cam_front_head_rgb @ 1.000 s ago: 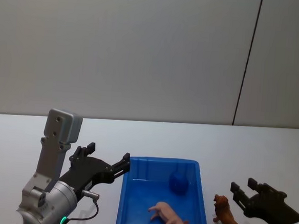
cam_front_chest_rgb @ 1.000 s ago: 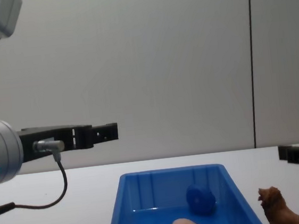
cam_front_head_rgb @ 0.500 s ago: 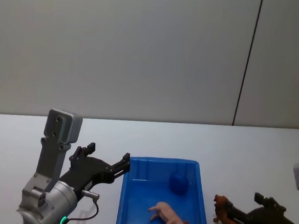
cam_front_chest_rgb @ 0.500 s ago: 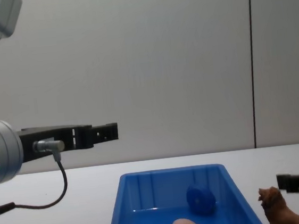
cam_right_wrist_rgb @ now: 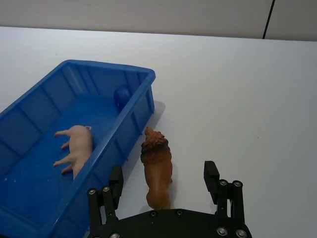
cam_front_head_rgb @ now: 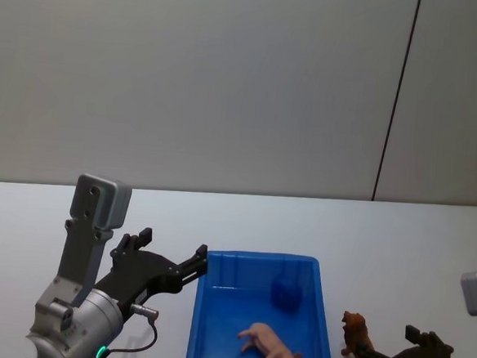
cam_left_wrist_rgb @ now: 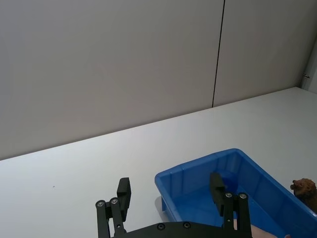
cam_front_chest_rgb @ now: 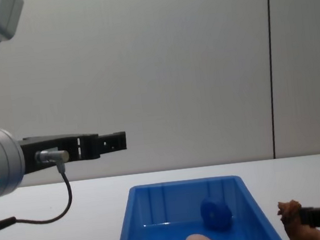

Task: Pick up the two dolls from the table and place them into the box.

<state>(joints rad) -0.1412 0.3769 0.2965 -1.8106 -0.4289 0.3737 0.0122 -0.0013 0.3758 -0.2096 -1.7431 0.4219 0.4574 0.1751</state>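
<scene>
The right gripper (cam_right_wrist_rgb: 164,186) is wide open around the shaggy reddish-brown animal doll (cam_right_wrist_rgb: 157,168) on the white tabletop (cam_right_wrist_rgb: 237,94), just right of the bright blue plastic box (cam_right_wrist_rgb: 141,106) holding the smooth pale pink pig doll (cam_right_wrist_rgb: 77,147), while the left gripper (cam_left_wrist_rgb: 171,196), open, hangs left of it.

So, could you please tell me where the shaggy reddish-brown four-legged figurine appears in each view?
Head view: the shaggy reddish-brown four-legged figurine stands lower right, on the white table beside the bright blue plastic box.
Chest view: bottom right, right of the box.
Left wrist view: at the right edge, past the box.
Right wrist view: centre, between the open right gripper's fingers.
Shared landmark: the box.
</scene>
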